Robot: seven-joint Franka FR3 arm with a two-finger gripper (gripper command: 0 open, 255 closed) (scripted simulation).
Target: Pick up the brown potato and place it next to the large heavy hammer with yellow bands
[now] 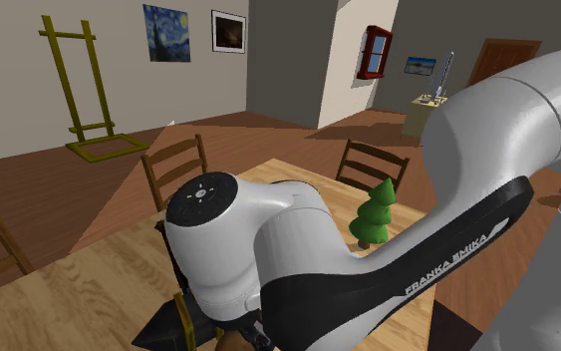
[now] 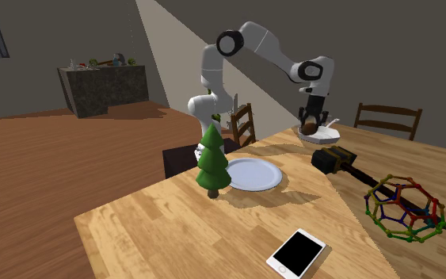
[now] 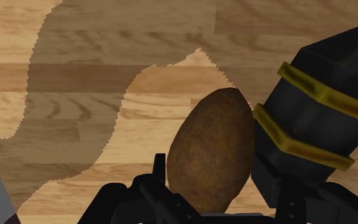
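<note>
My claw (image 2: 311, 125) clasps the potato (image 3: 212, 149), mid-right in the second exterior view; I should lower it slowly beside the hammer (image 3: 317, 121), no bumping.

White arm (image 1: 303, 234), dark joints (image 1: 203, 196) — black FRANKA EMIKA band (image 1: 447, 261), all-black gripper (image 2: 311, 127)

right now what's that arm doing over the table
The white arm has the brown potato clasped in its claw, over the wooden table. The black hammer with yellow bands lies on the table, and in the wrist view its head sits right beside the potato. The potato is not yet released, though it looks about ready to be set down there.
</note>
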